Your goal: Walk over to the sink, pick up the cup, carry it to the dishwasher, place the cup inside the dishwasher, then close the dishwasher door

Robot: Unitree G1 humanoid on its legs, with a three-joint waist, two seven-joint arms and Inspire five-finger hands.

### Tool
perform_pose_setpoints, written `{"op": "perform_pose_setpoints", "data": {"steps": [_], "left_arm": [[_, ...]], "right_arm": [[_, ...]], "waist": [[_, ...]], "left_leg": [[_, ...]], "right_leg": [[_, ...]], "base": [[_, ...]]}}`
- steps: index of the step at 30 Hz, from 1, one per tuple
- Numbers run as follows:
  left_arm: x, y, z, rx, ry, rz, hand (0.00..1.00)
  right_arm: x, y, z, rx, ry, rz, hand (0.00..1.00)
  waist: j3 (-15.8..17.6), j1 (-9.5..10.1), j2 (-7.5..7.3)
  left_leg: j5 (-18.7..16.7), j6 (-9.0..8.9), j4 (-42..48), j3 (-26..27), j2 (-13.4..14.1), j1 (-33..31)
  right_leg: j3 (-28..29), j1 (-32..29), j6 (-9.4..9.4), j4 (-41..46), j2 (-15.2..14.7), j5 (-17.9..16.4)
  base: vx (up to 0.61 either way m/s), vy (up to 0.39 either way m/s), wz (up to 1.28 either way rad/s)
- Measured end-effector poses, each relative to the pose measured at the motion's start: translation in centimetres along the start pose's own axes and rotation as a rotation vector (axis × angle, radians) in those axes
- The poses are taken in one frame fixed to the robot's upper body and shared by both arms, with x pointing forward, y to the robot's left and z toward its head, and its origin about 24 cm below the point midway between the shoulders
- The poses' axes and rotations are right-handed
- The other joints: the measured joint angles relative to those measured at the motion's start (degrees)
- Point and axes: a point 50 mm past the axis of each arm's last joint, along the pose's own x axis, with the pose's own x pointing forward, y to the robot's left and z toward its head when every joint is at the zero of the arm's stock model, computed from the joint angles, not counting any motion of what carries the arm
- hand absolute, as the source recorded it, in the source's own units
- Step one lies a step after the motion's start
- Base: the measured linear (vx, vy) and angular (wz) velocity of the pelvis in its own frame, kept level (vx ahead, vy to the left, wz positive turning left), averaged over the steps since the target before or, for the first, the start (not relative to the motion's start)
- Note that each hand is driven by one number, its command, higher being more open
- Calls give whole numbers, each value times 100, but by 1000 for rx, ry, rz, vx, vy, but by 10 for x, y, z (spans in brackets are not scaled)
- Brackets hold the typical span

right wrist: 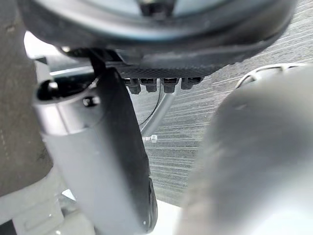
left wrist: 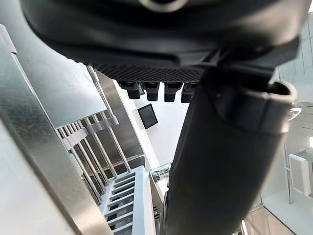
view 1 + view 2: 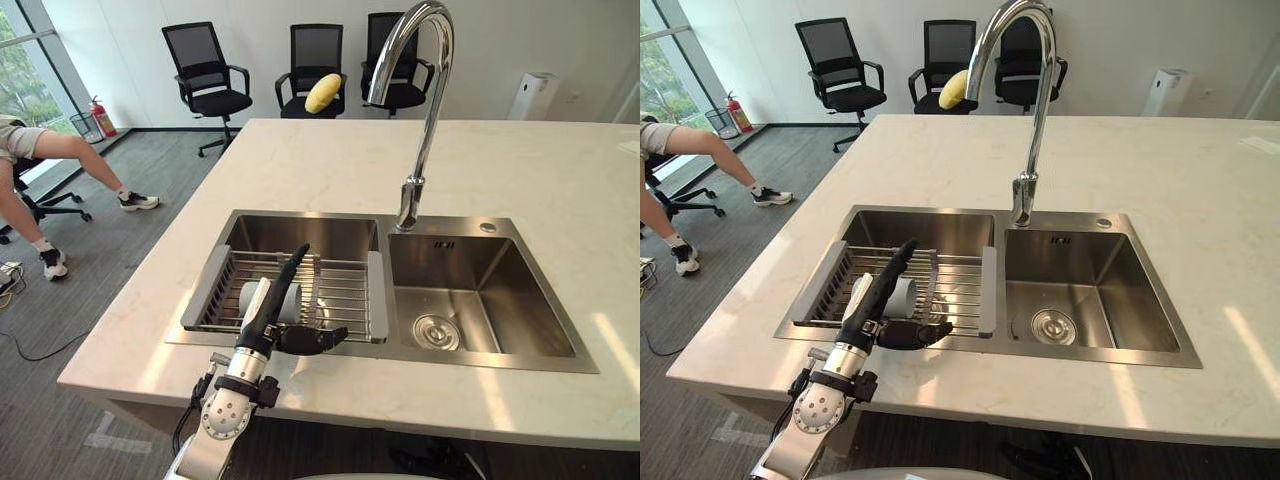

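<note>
A pale grey cup lies on its side on the wire drying rack in the left basin of the steel sink. My left hand reaches over the sink's near edge, right in front of the cup. It is open: its fingers stretch straight over the rack and the thumb sticks out to the right. From here I cannot tell whether it touches the cup. The left wrist view has the thumb to the right of the rack bars. My right hand hangs above grey floor, open and holding nothing.
A tall chrome tap stands between the basins; the right basin holds just a drain. The pale counter spreads around the sink. Three black office chairs line the far wall. A person sits at the left.
</note>
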Motion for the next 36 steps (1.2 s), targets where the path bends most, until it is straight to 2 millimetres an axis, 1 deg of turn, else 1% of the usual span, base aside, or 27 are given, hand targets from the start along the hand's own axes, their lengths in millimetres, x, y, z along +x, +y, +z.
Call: {"op": "perform_pose_setpoints", "data": {"steps": [4, 6, 8, 9, 11, 12, 13, 15, 20, 21, 25, 29, 34, 36], "left_arm": [[3, 7, -5, 61, 15, 18, 100], [3, 18, -10, 105, 32, 40, 100], [6, 27, -12, 132, 40, 57, 100], [7, 33, -12, 148, 38, 70, 100], [10, 40, -10, 168, 33, 90, 100], [12, 47, -9, 188, 31, 104, 100], [12, 50, -9, 197, 32, 109, 100], [15, 59, -10, 256, 35, 110, 100], [21, 69, -10, 301, 37, 105, 100], [22, 71, -9, 314, 33, 105, 100], [23, 81, -12, 408, 57, 79, 100], [23, 85, -12, 486, 63, 30, 100], [25, 90, -11, 518, 66, -3, 100], [26, 93, -10, 564, 66, -21, 100]], "right_arm": [[-1, -1, -2, 4, 14, -5, 100], [0, -1, -3, -15, 24, 2, 100], [-1, -2, -3, -10, 26, 1, 100], [-1, -3, -3, -5, 29, -3, 100], [-2, -4, -4, -1, 31, -9, 100], [-2, -5, -5, -4, 37, -12, 100], [-2, -5, -5, -4, 40, -12, 100], [-2, -6, -5, -4, 43, -11, 100], [-2, -5, -4, -20, 44, 1, 100], [-1, -5, -3, -23, 43, 4, 100], [-1, -6, -3, -21, 47, 7, 100], [-2, -6, -3, -22, 43, 9, 100], [-1, -6, 0, -32, 37, 16, 100], [-1, -6, 1, -33, 31, 19, 100]], "waist": [[7, -35, 1], [42, -107, -15], [62, -111, -38], [81, -115, -8], [150, -116, -33], [174, -117, -17], [180, -122, -21], [181, -130, -22], [200, -133, -30], [255, -131, -36], [280, -136, -34], [324, -142, -33], [332, -129, -28], [332, -126, -28]], "left_leg": [[5, -1, -4, 20, 8, 37], [6, -3, -4, 35, 9, 77], [7, -4, -4, 52, 2, 89], [7, -5, -4, 58, 5, 112], [8, -7, -5, 62, 8, 129], [10, -10, -5, 62, 9, 132], [10, -11, -5, 63, 11, 131], [10, -11, -5, 64, 10, 133], [10, -11, -5, 67, 7, 155], [10, -11, -5, 71, 5, 185], [11, -13, -6, 111, 13, 190], [11, -14, -6, 118, 12, 185], [10, -16, -5, 118, 9, 173], [11, -17, -5, 118, 7, 174]], "right_leg": [[32, 6, -17, 4, 12, -8], [53, 23, -30, 14, 23, -15], [74, 21, -37, 20, 35, -19], [82, 23, -41, 23, 40, -21], [90, 33, -46, 29, 43, -24], [92, 35, -52, 35, 44, -28], [94, 34, -53, 36, 46, -28], [97, 35, -60, 38, 48, -32], [119, 53, -76, 81, 49, -42], [153, 58, -92, 105, 48, -53], [202, 15, -98, 123, 50, -59], [215, -1, -98, 126, 48, -61], [218, -18, -97, 126, 48, -62], [222, -20, -97, 131, 47, -62]], "base": [[-7, -5, -3], [-5, -9, -5], [-9, -2, -5], [-15, -4, -4], [0, 0, 0], [0, 0, 0], [0, 0, 0], [0, 0, 0], [0, 0, 0], [-17, -4, -3], [-26, -7, -5], [0, 0, 0], [0, 0, 0], [0, 0, 0]]}}
